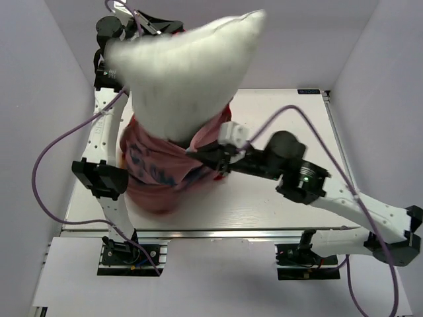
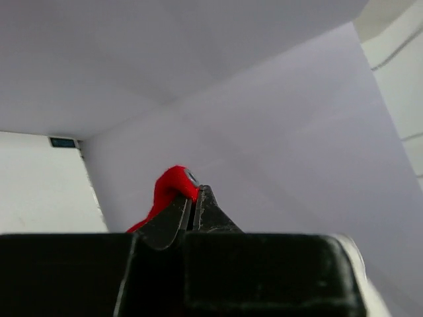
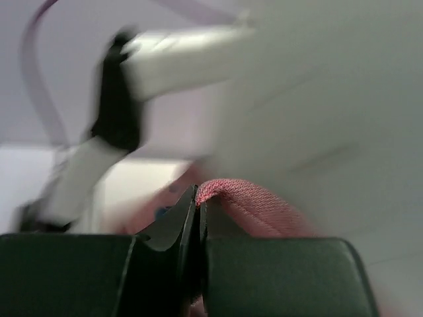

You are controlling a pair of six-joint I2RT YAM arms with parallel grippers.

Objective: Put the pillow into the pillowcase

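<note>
The white pillow [image 1: 188,72] stands upright, its lower end inside the pillowcase [image 1: 155,165], which shows its dull pink side with dark marks and hangs around the pillow's base above the table. My right gripper [image 1: 201,150] is shut on the pillowcase's rim at the pillow's right side; in the right wrist view the jaws [image 3: 198,196] pinch the pink hem [image 3: 254,201] under the pillow [image 3: 317,99]. My left gripper [image 1: 152,26] is raised high behind the pillow's top, its tips hidden there. In the left wrist view it [image 2: 193,191] is shut on a red fold of pillowcase [image 2: 170,185].
The white table [image 1: 284,198] lies between lilac walls [image 1: 39,99] on the left, right and back. A purple cable [image 1: 53,148] loops off the left arm and another [image 1: 330,142] arcs over the right arm. The left arm [image 3: 119,105] shows blurred in the right wrist view.
</note>
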